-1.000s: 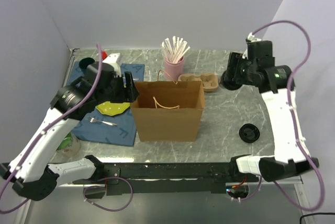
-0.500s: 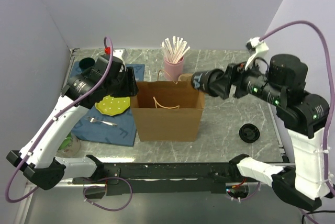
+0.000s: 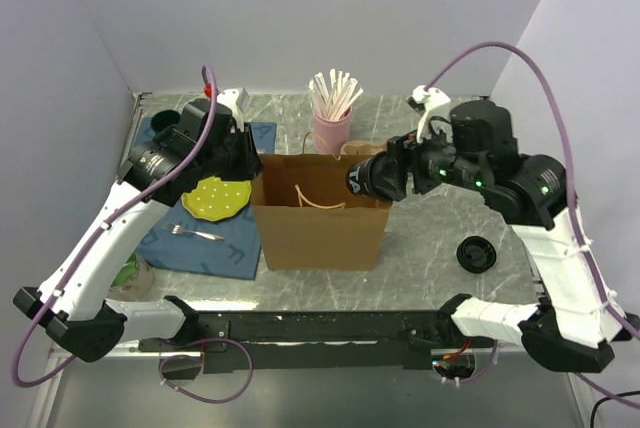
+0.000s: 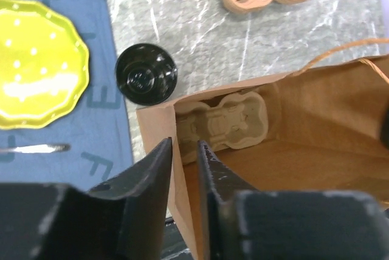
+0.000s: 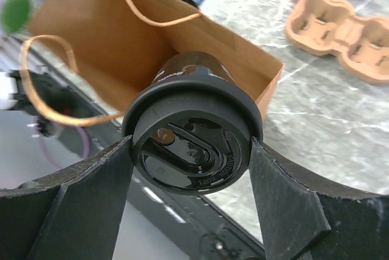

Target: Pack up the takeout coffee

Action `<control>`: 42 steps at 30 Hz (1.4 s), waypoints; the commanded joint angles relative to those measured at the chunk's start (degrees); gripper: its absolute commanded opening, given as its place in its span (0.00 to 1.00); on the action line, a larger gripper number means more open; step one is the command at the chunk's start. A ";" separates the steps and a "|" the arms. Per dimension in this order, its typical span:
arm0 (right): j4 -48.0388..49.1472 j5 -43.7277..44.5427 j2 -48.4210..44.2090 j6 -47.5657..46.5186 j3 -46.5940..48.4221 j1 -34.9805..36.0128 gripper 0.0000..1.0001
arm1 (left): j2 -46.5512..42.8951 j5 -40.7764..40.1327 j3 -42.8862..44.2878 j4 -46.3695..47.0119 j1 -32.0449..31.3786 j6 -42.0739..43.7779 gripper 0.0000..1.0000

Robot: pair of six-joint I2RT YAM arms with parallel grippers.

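Observation:
An open brown paper bag stands mid-table. A beige cup carrier lies on its floor. My left gripper is closing on the bag's left wall, one finger inside and one outside. My right gripper is shut on a dark coffee cup with a black lid. It holds the cup tilted over the bag's right rim.
A pink cup of wooden stirrers stands behind the bag, with a spare carrier beside it. A loose black lid lies at the right. On the blue mat are a yellow plate, a fork and a dark cup.
My right arm has swung left from the table's far right, carrying the cup to the bag's right rim. My left gripper has stayed at the bag's left wall.

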 commanded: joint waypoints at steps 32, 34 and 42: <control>6.67 22.45 -1.05 -11.12 -13.97 25.22 0.59 | -19.28 17.70 -19.75 19.62 0.12 1.63 0.30; 5.45 23.86 -1.14 -8.84 -14.15 27.34 0.58 | -19.10 13.31 -17.38 14.63 0.12 1.63 0.51; 1.39 31.33 1.59 0.49 -13.88 39.38 0.58 | -21.74 13.02 -17.01 4.23 0.12 0.32 0.56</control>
